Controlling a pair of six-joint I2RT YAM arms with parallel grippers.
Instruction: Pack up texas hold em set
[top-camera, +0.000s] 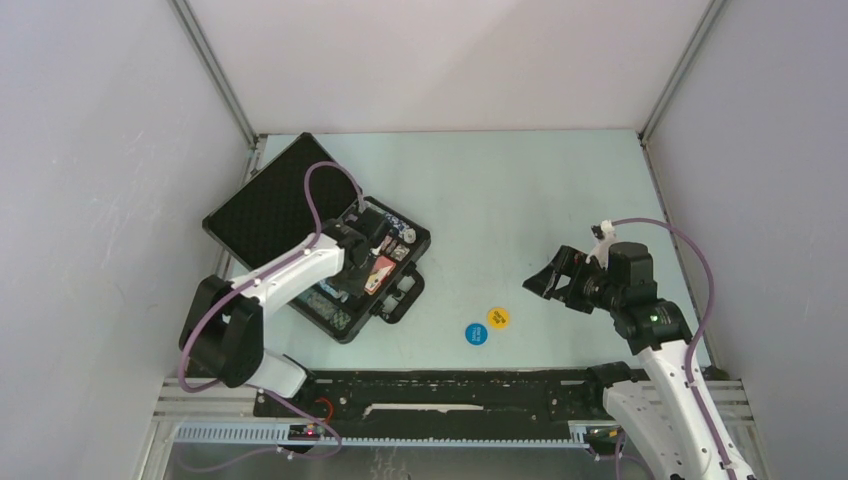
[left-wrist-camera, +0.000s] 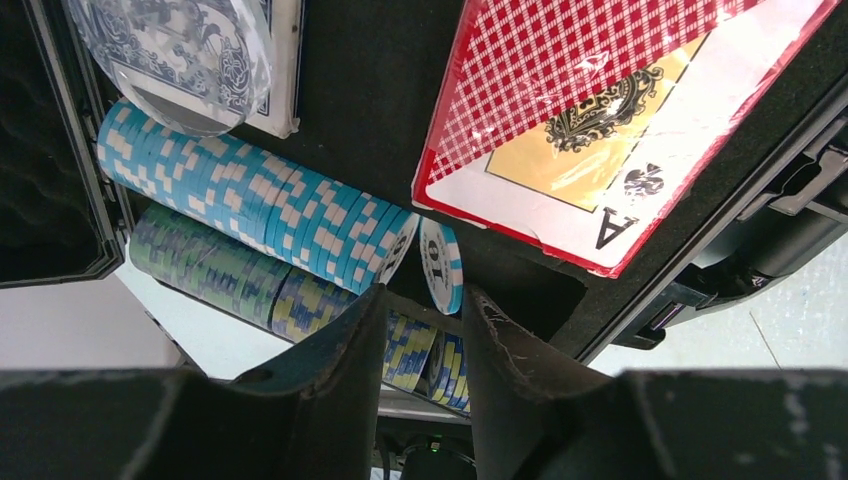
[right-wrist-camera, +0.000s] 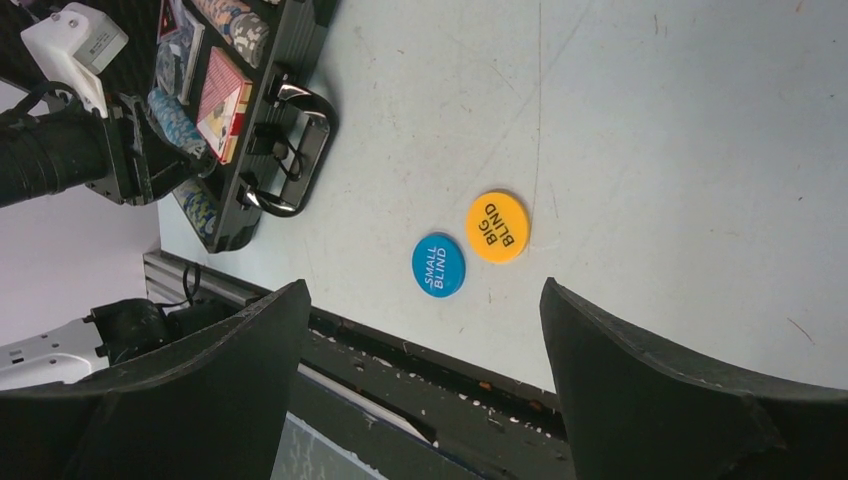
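The briefcase lies open at the table's left edge. Its foam-lined lid is laid back toward the far-left corner and its handle points toward the table's middle. The left arm reaches over the tray, and the left jaws hang low inside it, parted by a narrow gap. A single white-and-blue chip stands on edge right at their tips; whether it touches them I cannot tell. Beside it lie a row of light-blue chips and, nearer the case wall, a row of green and blue chips. The red deck lies tilted on the black foam, one corner close to the case's latch edge.

The yellow disc and the blue disc lie just beside each other near the table's near edge, about midway along it, with bare table all around. The right jaws hover spread wide and holding nothing, over the right part of the table, well apart from the case.
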